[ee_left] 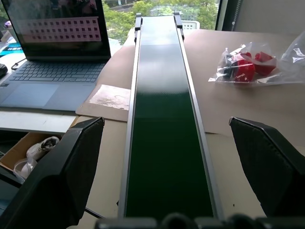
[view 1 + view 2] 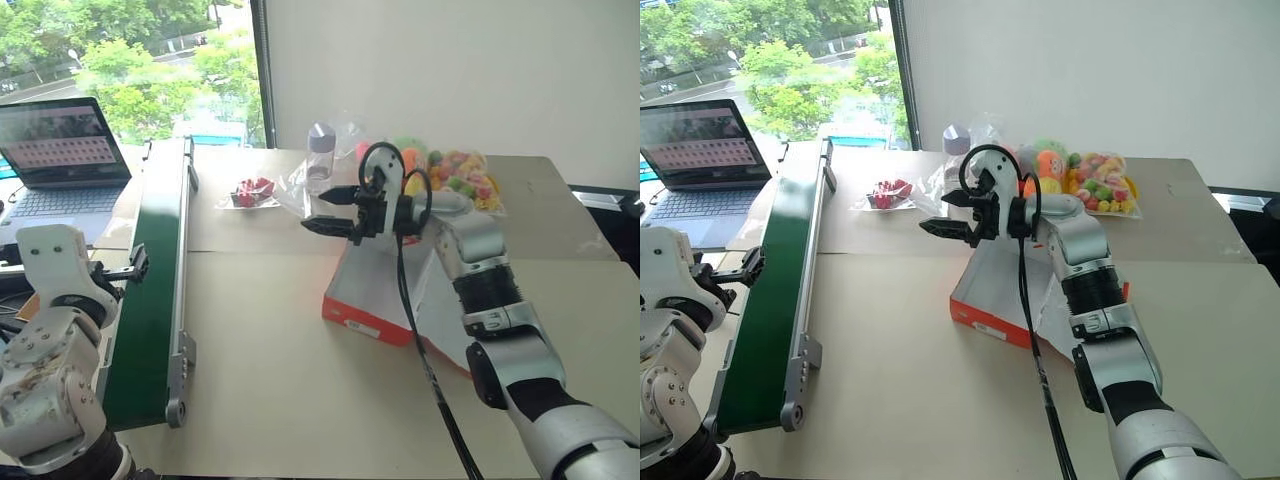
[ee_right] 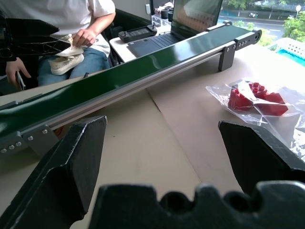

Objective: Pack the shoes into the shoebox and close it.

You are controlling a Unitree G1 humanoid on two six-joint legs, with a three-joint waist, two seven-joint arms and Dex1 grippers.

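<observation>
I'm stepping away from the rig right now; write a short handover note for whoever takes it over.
Left gripper: open, holding nothing, over the green conveyor belt.
Right gripper: open, holding nothing, above the table near the shoebox.
Shoebox: on the table, under the right arm.
Shoes: one cream shoe in a seated person's hands beyond the belt.
Done: nothing packed that shows.
Left: get the shoes, pack them, close the box.

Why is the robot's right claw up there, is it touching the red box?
Apart. The left eye view shows the open right gripper held above the shoebox.
</observation>
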